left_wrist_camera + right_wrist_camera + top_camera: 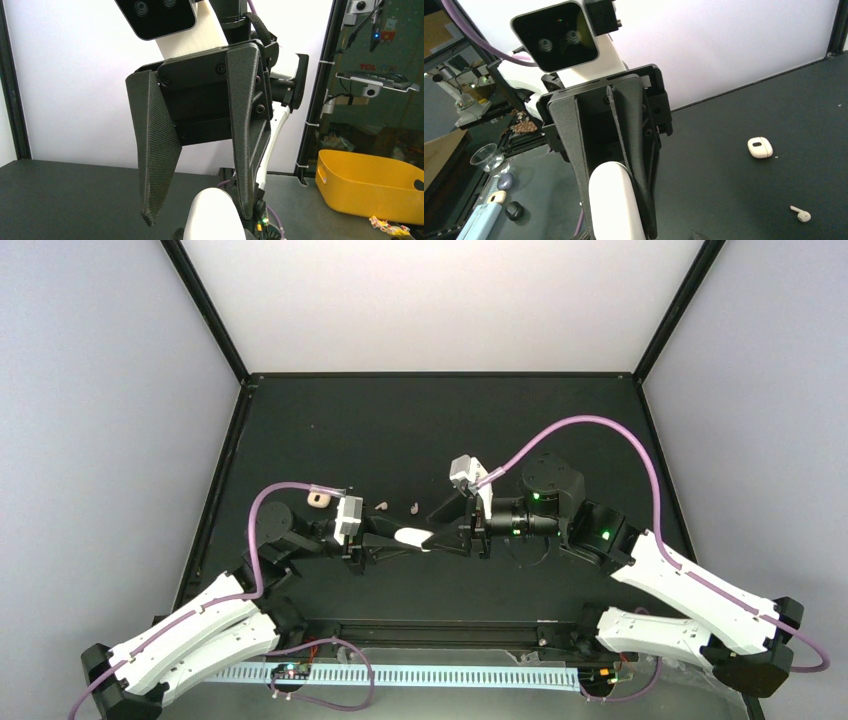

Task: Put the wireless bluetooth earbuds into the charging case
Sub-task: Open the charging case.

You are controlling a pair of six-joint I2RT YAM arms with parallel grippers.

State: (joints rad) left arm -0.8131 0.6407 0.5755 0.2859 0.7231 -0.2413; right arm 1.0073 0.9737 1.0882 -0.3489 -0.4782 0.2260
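Observation:
A white oblong charging case (412, 537) hangs above the table's middle, between my two grippers, which face each other. My left gripper (400, 539) is shut on it; the right wrist view shows its black fingers (636, 150) clamped on both sides of the case (614, 205). My right gripper (445, 535) is open around the case's other end (215, 215): one finger lies close beside it, while the other finger (152, 165) stands well apart. Two pale beige earbuds (383, 506) (413, 507) lie on the table behind the grippers. One earbud (800, 215) shows in the right wrist view.
A small pale rounded case (318, 499) lies on the dark table behind the left arm and also shows in the right wrist view (760, 147). A yellow bin (370, 182) stands off the table. Purple cables loop over both arms.

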